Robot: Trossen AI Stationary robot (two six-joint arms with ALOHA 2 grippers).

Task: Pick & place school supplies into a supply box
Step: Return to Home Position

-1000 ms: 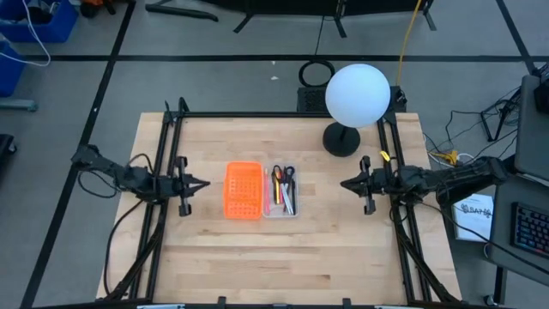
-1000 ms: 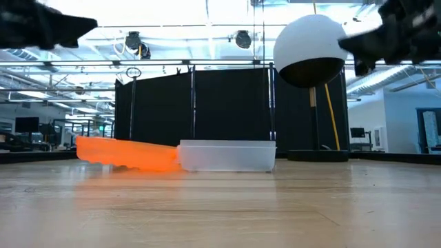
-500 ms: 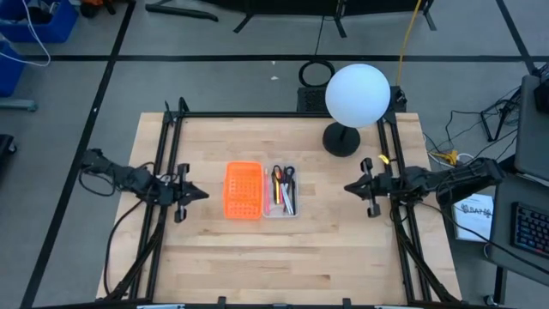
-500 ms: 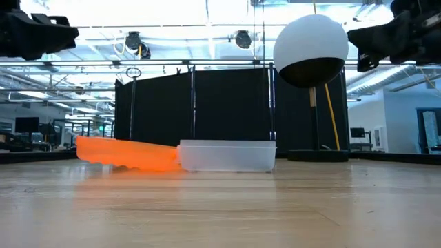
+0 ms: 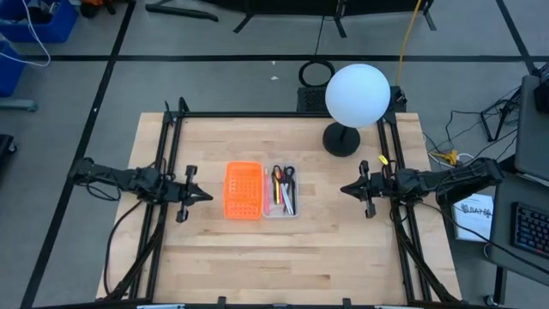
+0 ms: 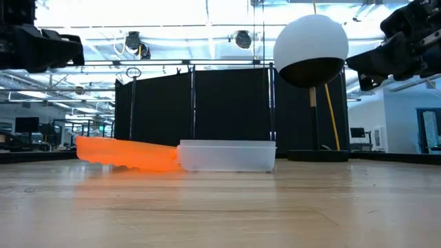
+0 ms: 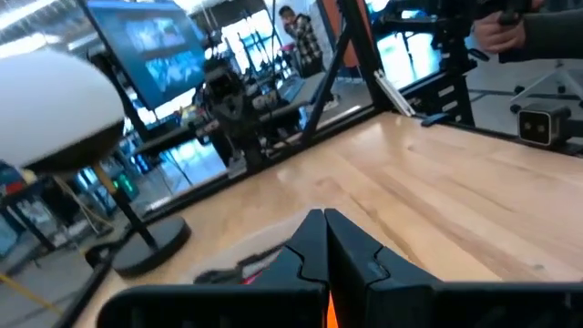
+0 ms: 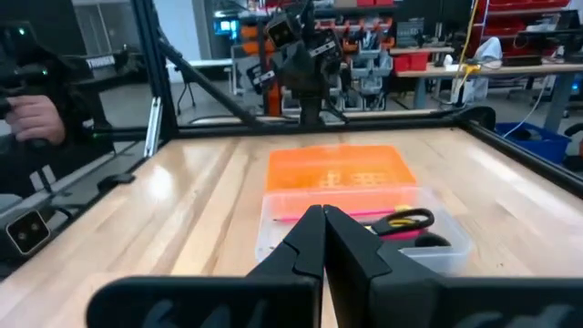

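Observation:
The clear supply box (image 5: 280, 190) rests flat on the table's middle, with pens, a pencil and the red-and-black scissors (image 5: 288, 173) lying in it; it also shows in the right wrist view (image 8: 364, 232) and the low view (image 6: 227, 156). My left gripper (image 5: 208, 196) is shut and empty, hovering above the table left of the orange piece. My right gripper (image 5: 342, 190) is shut and empty, hovering right of the box. Their shut fingertips show in the wrist views (image 7: 323, 219) (image 8: 322, 214).
An orange perforated piece (image 5: 243, 190) lies against the box's left side. A white globe lamp (image 5: 357, 94) on a black base (image 5: 341, 139) stands at the far right. Black frame rails (image 5: 163, 154) run along the table's left and right edges. A person's hand (image 8: 36, 114) shows beyond the table.
My left gripper has gone a little toward the table's near edge. My right gripper has drawn slightly toward the table's right edge, then come back. Both stay shut. The box and its contents have not moved.

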